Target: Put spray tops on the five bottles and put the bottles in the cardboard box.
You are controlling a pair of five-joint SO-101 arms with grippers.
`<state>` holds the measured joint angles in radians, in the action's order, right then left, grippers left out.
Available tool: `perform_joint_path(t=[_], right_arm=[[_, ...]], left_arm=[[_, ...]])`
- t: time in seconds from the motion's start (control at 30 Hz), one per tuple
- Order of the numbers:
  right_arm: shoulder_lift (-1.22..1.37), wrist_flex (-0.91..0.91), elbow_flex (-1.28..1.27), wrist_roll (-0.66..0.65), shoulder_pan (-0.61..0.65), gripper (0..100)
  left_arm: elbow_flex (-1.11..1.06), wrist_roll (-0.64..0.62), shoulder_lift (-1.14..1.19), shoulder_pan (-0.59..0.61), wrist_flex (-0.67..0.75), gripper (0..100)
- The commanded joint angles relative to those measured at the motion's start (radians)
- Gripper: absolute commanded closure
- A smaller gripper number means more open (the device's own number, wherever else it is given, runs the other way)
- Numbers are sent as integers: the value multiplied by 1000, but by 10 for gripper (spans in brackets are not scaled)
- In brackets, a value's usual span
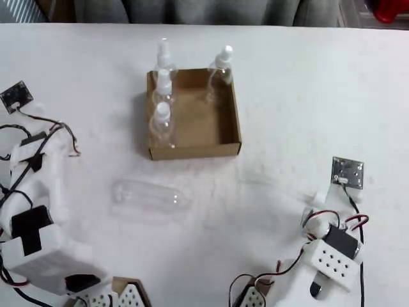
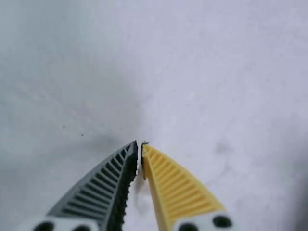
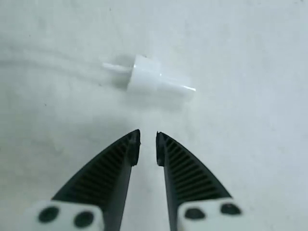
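Left gripper point(image 2: 139, 144) closed tip to tip over bare desk point(image 2: 216, 72), well back from front edge, left side. Capless clear bottle point(image 1: 150, 195) on its side, left of centre. Cardboard box point(image 1: 230, 137) toward far edge: three sprayer-topped bottles point(image 1: 163, 86) along left wall, fourth topped bottle point(image 1: 220, 67) in far-right corner. Loose spray top point(image 3: 154, 79) lying just ahead of right gripper point(image 3: 147, 137), tips narrowly parted, near front-right corner.

We see bright, even overhead light bleaching the white table point(image 1: 300, 83), only faint soft shadows, one beside the spray top point(image 3: 145, 77), a dimmer grey patch around the left gripper point(image 2: 140, 144), small glints on the lying clear bottle point(image 1: 150, 195)
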<state>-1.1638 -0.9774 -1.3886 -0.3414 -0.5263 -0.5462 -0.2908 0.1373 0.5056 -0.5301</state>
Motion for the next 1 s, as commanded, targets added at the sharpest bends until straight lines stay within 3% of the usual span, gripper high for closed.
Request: perform_joint_path(t=[0.0,0.2,0.43,0.6,0.97], right_arm=[[2,58,6,37,7,971],[174,183,29,37,-44,971],[486,205,187,32,-53,974],[624,251,267,40,-128,974],[817,300,384,40,-96,975]], left_arm=[[8,11,-54,-12,23,980],[8,11,-54,-12,23,980],[8,11,-54,-12,23,980],[6,11,-54,-12,23,980],[8,11,-47,-12,23,980]])
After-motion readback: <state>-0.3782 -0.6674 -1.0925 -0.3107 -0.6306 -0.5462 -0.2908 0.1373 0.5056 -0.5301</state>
